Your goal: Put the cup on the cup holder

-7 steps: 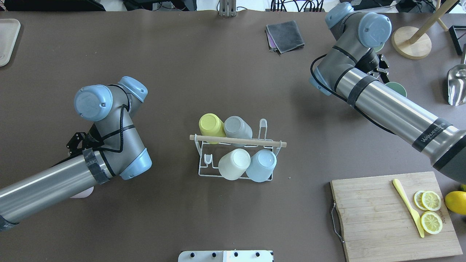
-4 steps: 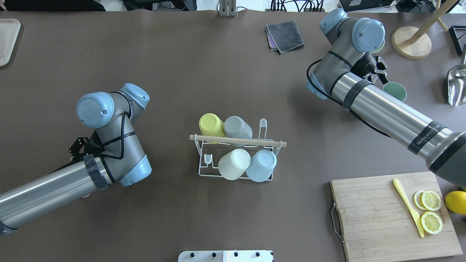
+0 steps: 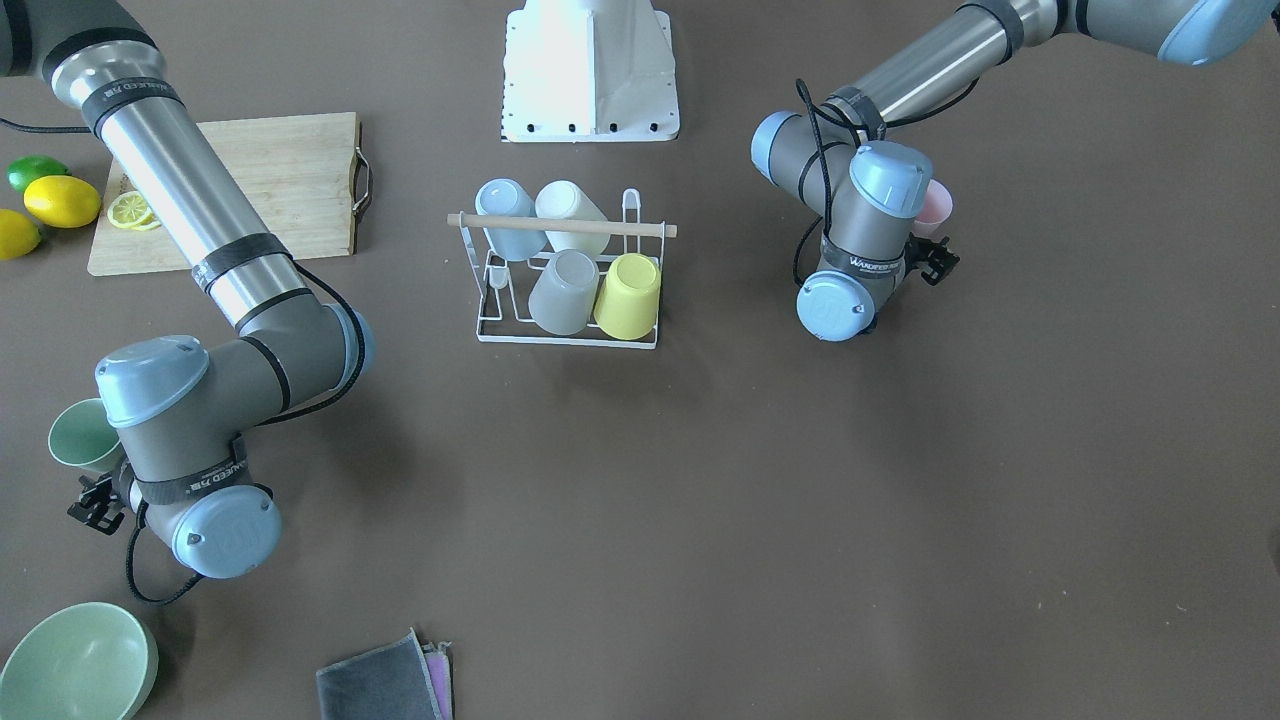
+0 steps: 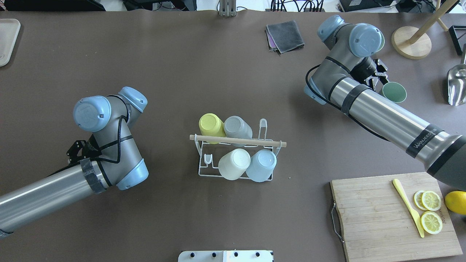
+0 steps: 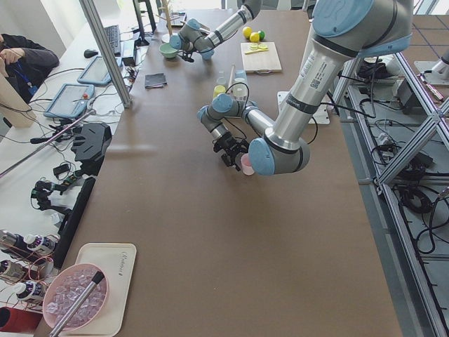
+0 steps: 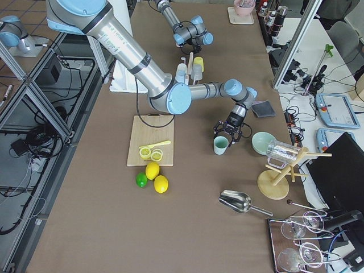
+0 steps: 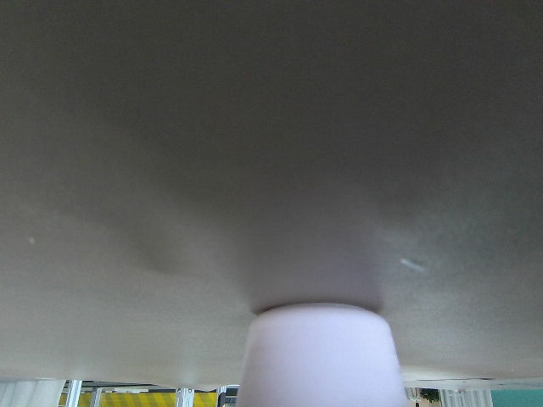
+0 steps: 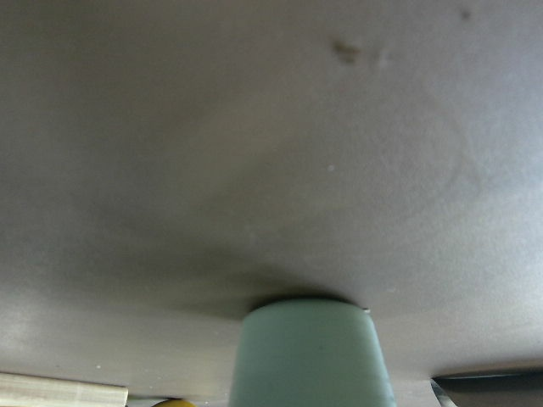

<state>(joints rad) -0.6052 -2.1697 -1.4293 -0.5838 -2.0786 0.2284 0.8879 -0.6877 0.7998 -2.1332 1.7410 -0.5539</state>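
The cup holder (image 4: 236, 141) is a white wire rack with a wooden rod, at the table's middle; it also shows in the front view (image 3: 560, 227). Yellow, grey, cream and light blue cups hang on it. A green cup (image 4: 395, 91) stands upright at the far right. My right gripper (image 4: 380, 74) is right beside its rim; the wrist view shows the green cup (image 8: 310, 356) close up. A pink cup (image 3: 936, 207) stands by my left gripper (image 3: 938, 263) and fills the left wrist view's bottom (image 7: 318, 356). The fingertips of both grippers are hidden in the wrist views.
A cutting board (image 4: 371, 214) with lemon slices and a yellow knife lies front right. A grey cloth (image 4: 285, 35), a wooden stand (image 4: 411, 43) and a metal scoop (image 4: 457, 82) are at the far right. A green bowl (image 3: 75, 660) sits near the green cup.
My right wrist has moved slightly, uncovering more of the green cup, which stayed put. My left arm has shifted slightly and now hides the pink cup from overhead.
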